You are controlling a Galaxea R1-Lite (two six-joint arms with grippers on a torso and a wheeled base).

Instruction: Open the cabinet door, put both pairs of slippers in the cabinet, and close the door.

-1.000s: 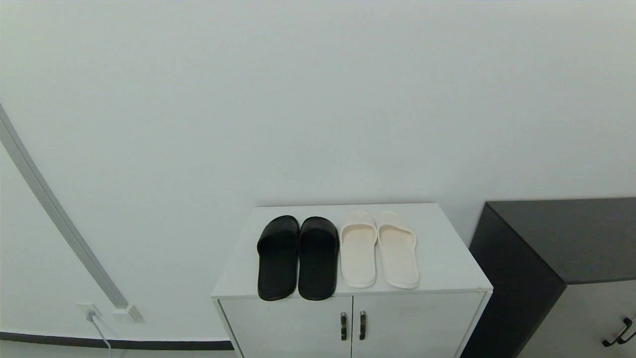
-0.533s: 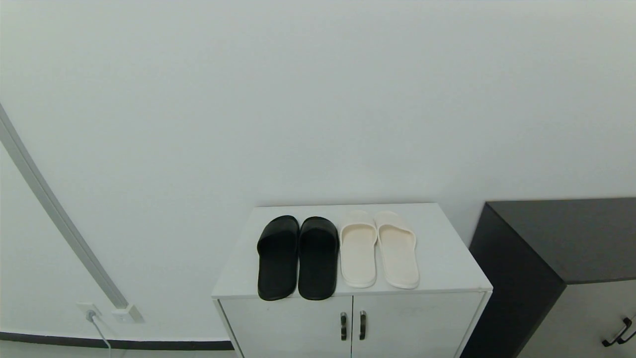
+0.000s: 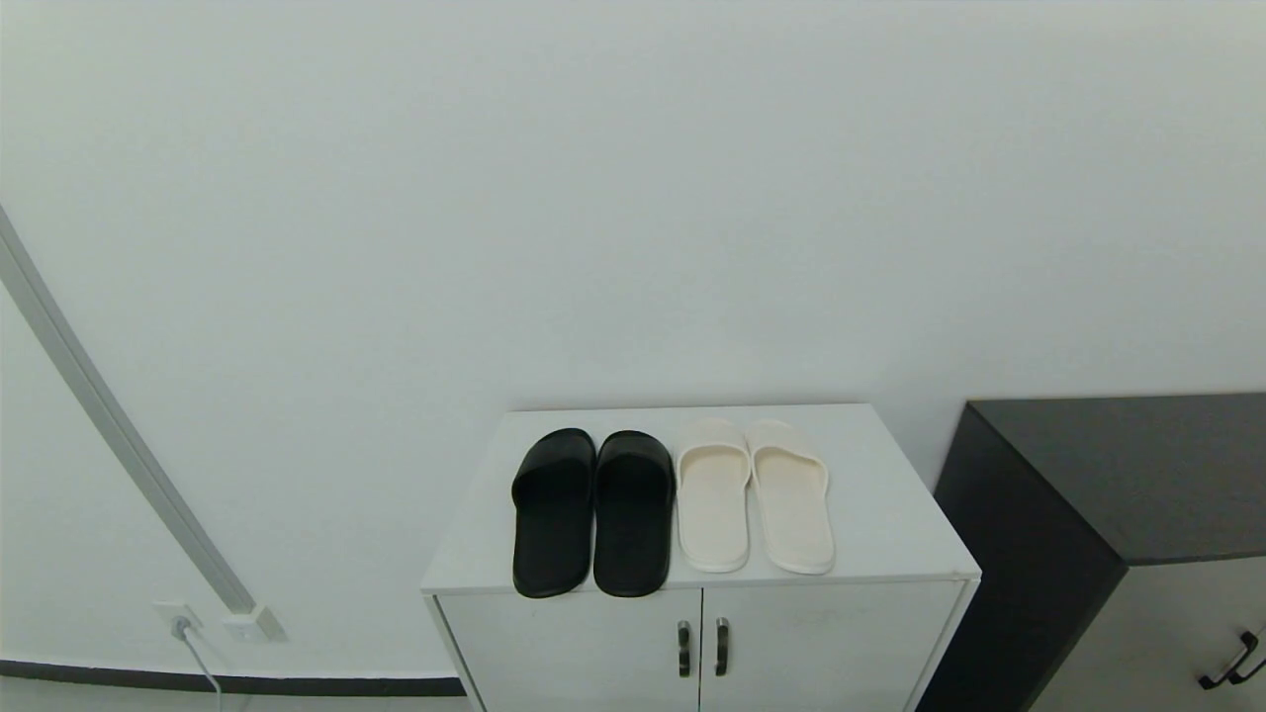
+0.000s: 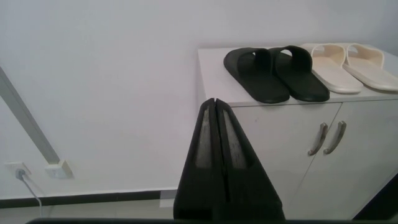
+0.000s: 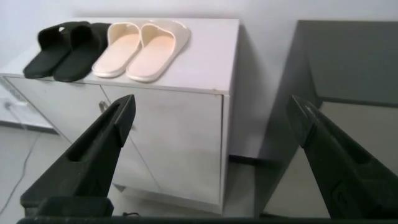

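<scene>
Cabinet, white and low, stands at the lower middle of the head view against a plain pale wall, with both doors shut. A darker cabinet fills the lower right corner just beside it.

On the white top, toes to the wall, lie the black slippers left of centre and the white slippers right of centre. The pairs lie side by side, the inner shoes touching or nearly so. The black heels reach the front edge.

In its wrist view the right gripper hangs released before the cabinet front, fingers spread wide. The left gripper is clenched on nothing, its fingers pressed flat together, in front of the cabinet's left side.

Two dark upright handles sit where the doors meet. A wall socket with a plugged-in cord is at the lower left.
</scene>
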